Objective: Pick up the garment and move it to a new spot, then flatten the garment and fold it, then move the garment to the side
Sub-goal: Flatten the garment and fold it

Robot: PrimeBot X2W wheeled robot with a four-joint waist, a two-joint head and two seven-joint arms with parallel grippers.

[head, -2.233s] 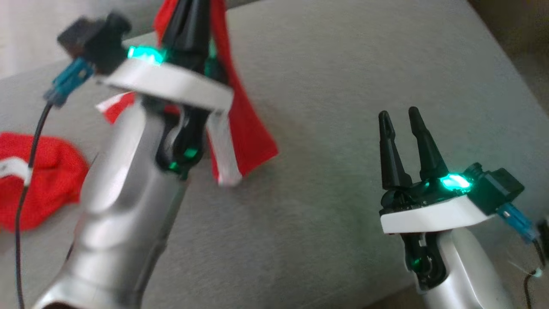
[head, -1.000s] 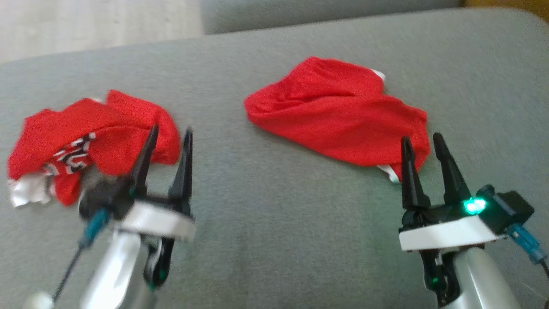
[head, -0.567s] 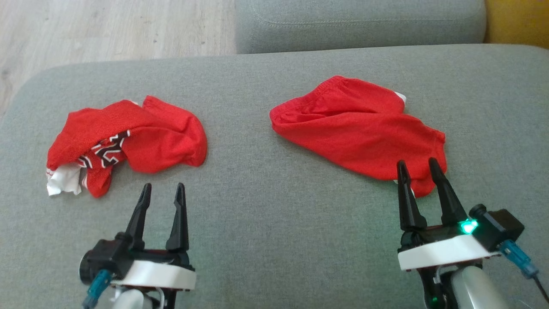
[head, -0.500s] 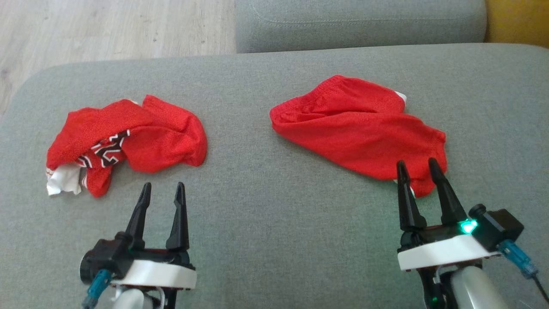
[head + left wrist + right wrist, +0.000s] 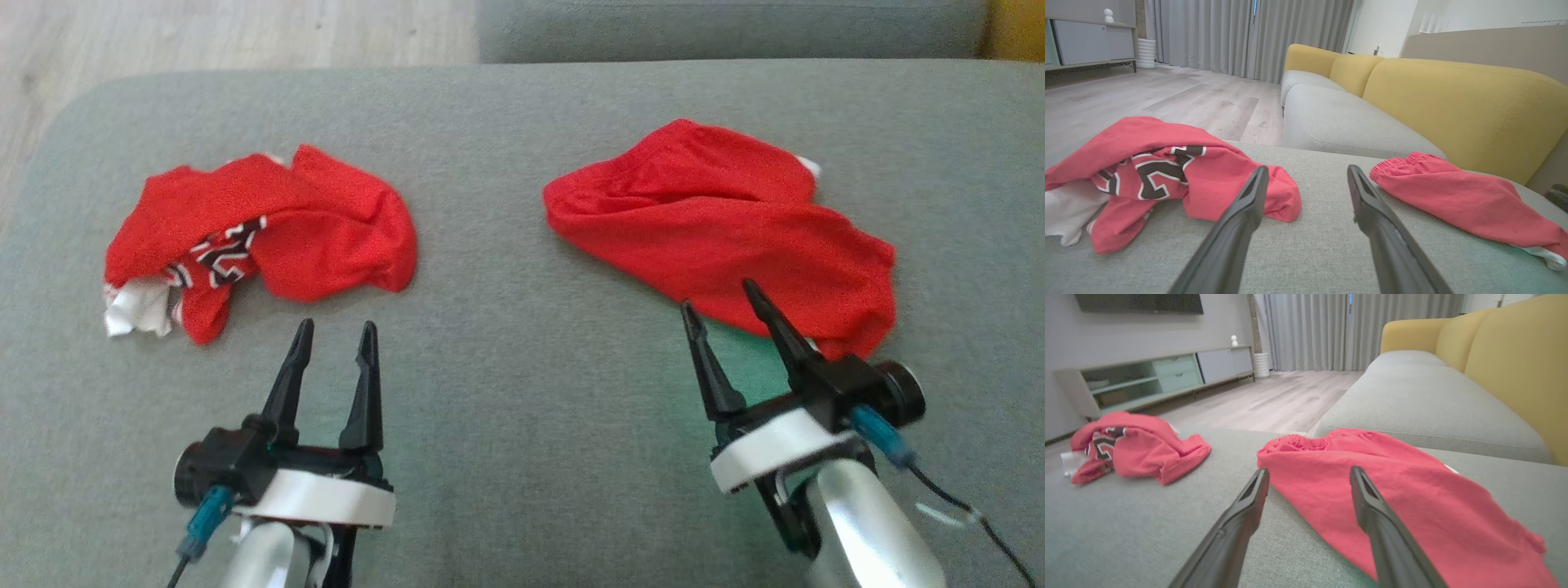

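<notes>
The right claw [image 5: 718, 296], spread wide and empty, points at the near edge of the red shorts [image 5: 718, 220], which lie rumpled on the grey sofa seat [image 5: 522, 392]. The left claw [image 5: 336, 325], equally spread and empty, sits just short of a crumpled red jersey [image 5: 326, 220]. A pinch that catches only the top layer would likely bunch the shorts instead of flattening them, a low approach could snag the upholstery, and the left claw might grab the wrong garment.

The garment [image 5: 735, 237] is matt red cloth — the sofa cushion [image 5: 506, 392] a coarse grey weave.
</notes>
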